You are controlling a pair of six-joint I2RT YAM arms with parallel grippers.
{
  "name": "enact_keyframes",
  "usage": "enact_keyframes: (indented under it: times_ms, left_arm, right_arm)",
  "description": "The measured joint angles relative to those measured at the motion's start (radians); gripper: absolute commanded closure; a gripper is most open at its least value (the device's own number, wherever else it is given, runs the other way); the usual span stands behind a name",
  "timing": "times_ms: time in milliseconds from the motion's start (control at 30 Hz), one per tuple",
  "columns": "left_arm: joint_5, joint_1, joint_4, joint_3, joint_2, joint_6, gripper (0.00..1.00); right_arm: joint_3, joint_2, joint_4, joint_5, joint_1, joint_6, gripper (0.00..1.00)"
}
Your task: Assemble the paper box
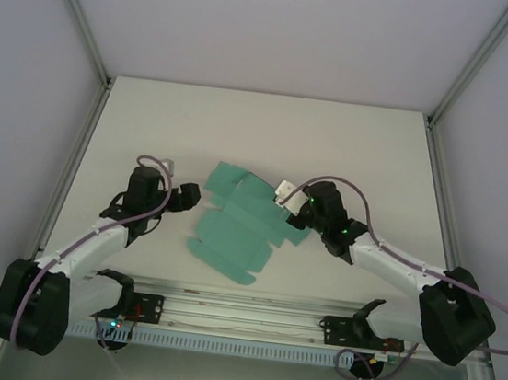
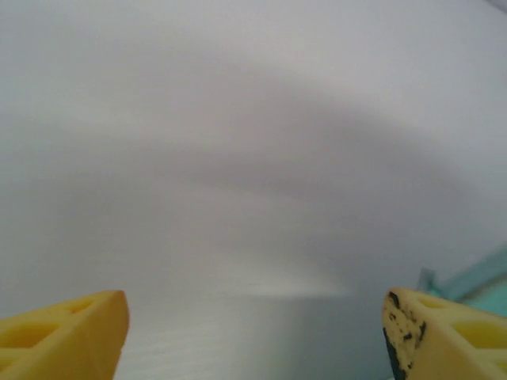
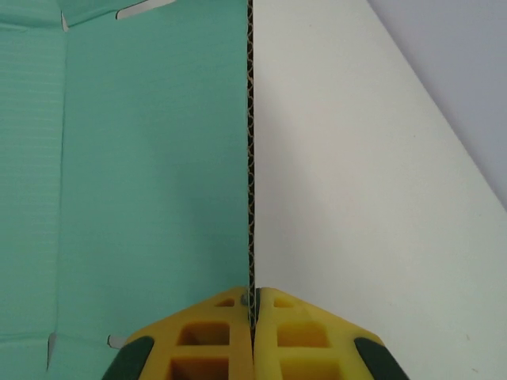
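Observation:
The paper box [image 1: 238,225] is a teal die-cut sheet lying mostly flat in the middle of the white table, flaps spread. My right gripper [image 1: 290,211] is at its right edge. In the right wrist view that gripper [image 3: 253,305] is shut on a raised panel of the paper box [image 3: 150,174], whose corrugated edge runs straight up between the yellow fingers [image 3: 214,332]. My left gripper [image 1: 187,197] sits just left of the sheet. In its wrist view the left gripper [image 2: 255,317] is open with nothing between its yellow fingertips [image 2: 79,324], and a sliver of the paper box [image 2: 479,281] shows at the right.
The table [image 1: 261,135] is walled by grey enclosure panels with metal posts [image 1: 81,16] at the corners. An aluminium rail [image 1: 238,316] carrying both arm bases runs along the near edge. Bare tabletop lies beyond the sheet toward the back.

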Motion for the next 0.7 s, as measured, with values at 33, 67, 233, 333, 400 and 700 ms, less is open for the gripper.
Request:
enact_keyframes:
  times_ms: [33, 67, 233, 333, 400, 700]
  left_arm:
    - [0.047, 0.000, 0.033, -0.013, 0.001, -0.001, 0.27]
    - [0.100, 0.000, 0.069, -0.025, 0.006, 0.000, 0.30]
    - [0.235, -0.013, 0.169, -0.027, 0.071, 0.008, 0.38]
    - [0.269, -0.014, 0.195, -0.027, 0.117, 0.023, 0.41]
    - [0.279, -0.021, 0.209, -0.023, 0.147, 0.029, 0.46]
    - [0.306, -0.040, 0.290, 0.022, 0.247, 0.077, 0.85]
  right_arm:
    - [0.006, 0.004, -0.007, -0.007, -0.002, 0.006, 1.00]
    - [0.011, 0.008, -0.015, -0.015, -0.004, 0.013, 1.00]
    - [0.038, 0.023, -0.067, -0.068, -0.039, 0.058, 1.00]
    - [0.056, 0.025, -0.090, -0.122, -0.076, 0.089, 1.00]
    - [0.063, 0.026, -0.102, -0.165, -0.097, 0.104, 1.00]
    - [0.097, 0.055, -0.177, -0.288, -0.117, 0.130, 1.00]
